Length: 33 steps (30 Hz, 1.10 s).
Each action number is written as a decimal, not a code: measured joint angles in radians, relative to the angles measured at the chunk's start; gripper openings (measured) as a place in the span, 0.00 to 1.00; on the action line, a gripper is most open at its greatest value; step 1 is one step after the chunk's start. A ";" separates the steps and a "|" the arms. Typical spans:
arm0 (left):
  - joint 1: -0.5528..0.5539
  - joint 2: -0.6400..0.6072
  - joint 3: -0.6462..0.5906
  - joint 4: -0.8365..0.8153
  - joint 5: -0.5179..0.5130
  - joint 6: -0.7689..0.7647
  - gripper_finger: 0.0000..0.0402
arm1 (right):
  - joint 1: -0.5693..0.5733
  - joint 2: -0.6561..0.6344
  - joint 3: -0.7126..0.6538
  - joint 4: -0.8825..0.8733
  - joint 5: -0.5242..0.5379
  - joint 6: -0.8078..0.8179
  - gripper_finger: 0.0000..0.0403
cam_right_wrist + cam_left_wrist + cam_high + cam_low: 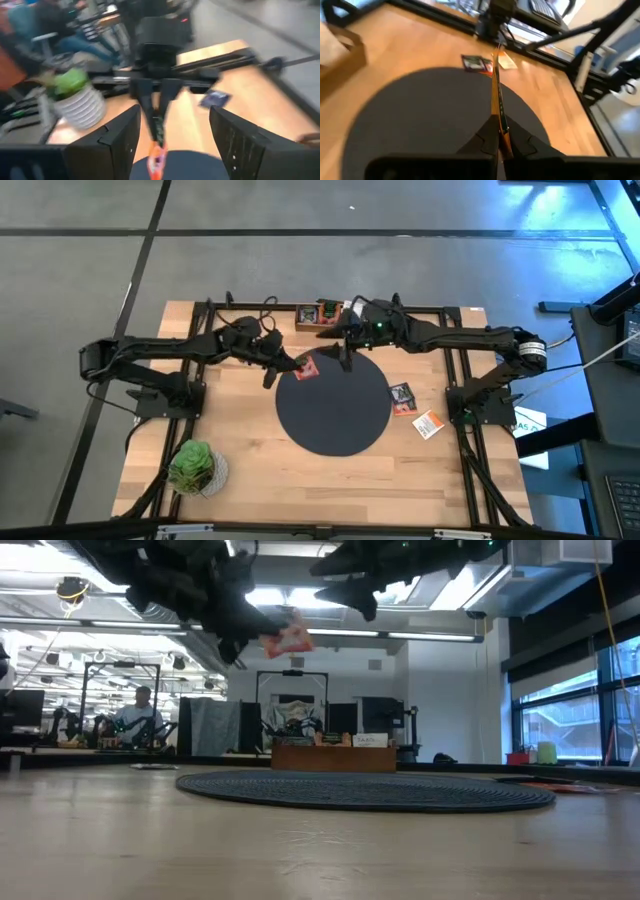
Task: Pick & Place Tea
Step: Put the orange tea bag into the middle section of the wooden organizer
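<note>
An orange-red tea packet (pixel 307 368) hangs in the air over the far left rim of the black round mat (pixel 332 405), with my left gripper (pixel 290 365) shut on it. My right gripper (pixel 345 357) is open just right of the packet, also above the mat's far rim, with nothing between its fingers (pixel 120 137). A dark packet (pixel 401 395) lies at the mat's right rim and an orange-white packet (pixel 428 424) lies flat on the wood beyond it. A wooden box (pixel 320 315) at the far edge holds more packets. My left gripper pinches the orange-red packet's two flat faces between its two fingers (pixel 487 142), at the end nearest the gripper (pixel 502 134). The fingers come from the table's left, slanting a little downward. The packet is tilted, sticks out past the fingertips and is lifted clear of the mat (pixel 287 637).
A green plant in a white ribbed pot (pixel 196 467) stands at the near left corner. Black frame rails (pixel 462 380) run along the table's sides and far edge. People sit at desks in the room behind (pixel 140 710).
</note>
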 joint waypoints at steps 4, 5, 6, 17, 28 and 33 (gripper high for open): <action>0.001 0.047 0.014 0.019 0.038 0.001 0.01 | 0.000 0.035 0.000 -0.005 -0.100 -0.016 0.59; 0.005 0.059 0.027 0.013 0.046 0.004 0.01 | 0.000 0.043 0.000 -0.006 -0.107 -0.022 0.59; 0.008 0.069 0.040 0.012 0.058 0.012 0.01 | 0.001 0.047 0.000 -0.011 -0.107 -0.024 0.59; 0.018 0.153 0.135 -0.029 0.088 0.055 0.01 | 0.000 0.059 0.000 -0.080 -0.143 0.010 0.44; 0.018 0.157 0.143 -0.028 0.088 0.072 0.01 | 0.000 0.059 0.000 -0.129 -0.143 0.005 0.24; 0.018 0.157 0.143 -0.029 0.088 0.075 0.01 | 0.000 0.059 0.000 -0.129 -0.154 0.005 0.15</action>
